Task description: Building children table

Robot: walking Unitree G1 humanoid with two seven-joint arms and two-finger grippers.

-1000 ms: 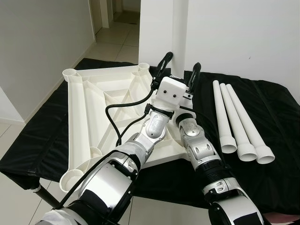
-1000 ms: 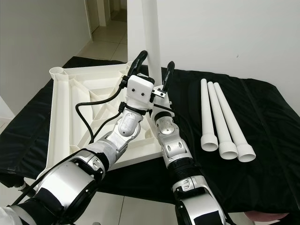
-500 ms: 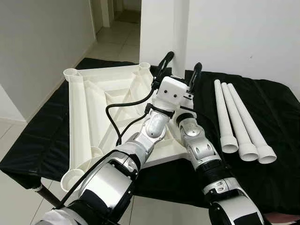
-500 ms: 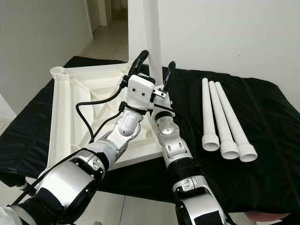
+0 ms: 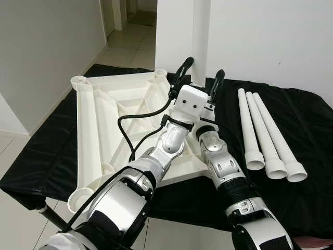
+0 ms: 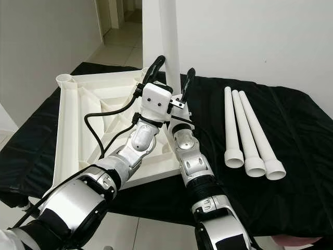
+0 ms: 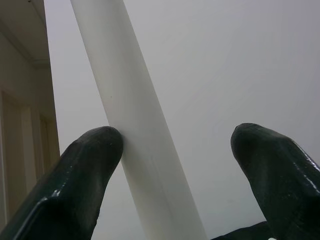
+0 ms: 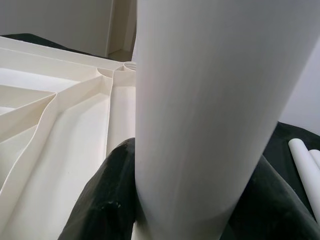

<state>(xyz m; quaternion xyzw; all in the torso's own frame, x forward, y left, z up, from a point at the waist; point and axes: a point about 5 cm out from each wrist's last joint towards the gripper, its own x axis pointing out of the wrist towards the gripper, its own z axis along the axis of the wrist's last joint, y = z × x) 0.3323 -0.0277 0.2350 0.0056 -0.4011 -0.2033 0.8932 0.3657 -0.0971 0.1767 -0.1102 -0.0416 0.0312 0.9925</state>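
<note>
Covering table: black cloth (image 5: 291, 203); tiled floor (image 5: 125, 41) beyond, white walls (image 5: 270, 36).

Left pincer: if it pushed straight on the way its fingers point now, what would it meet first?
Probably nothing nearby. The left pincer points upward along the upright white leg, which one finger touches. Beyond the fingertips, only the plain wall shows; its depth is unclear.

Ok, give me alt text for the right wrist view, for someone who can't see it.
The right gripper's two black fingers clasp an upright white table leg that stands close before the camera. Beside it lies the ribbed underside of the white tabletop, and two loose white legs lie on a black cloth.
</note>
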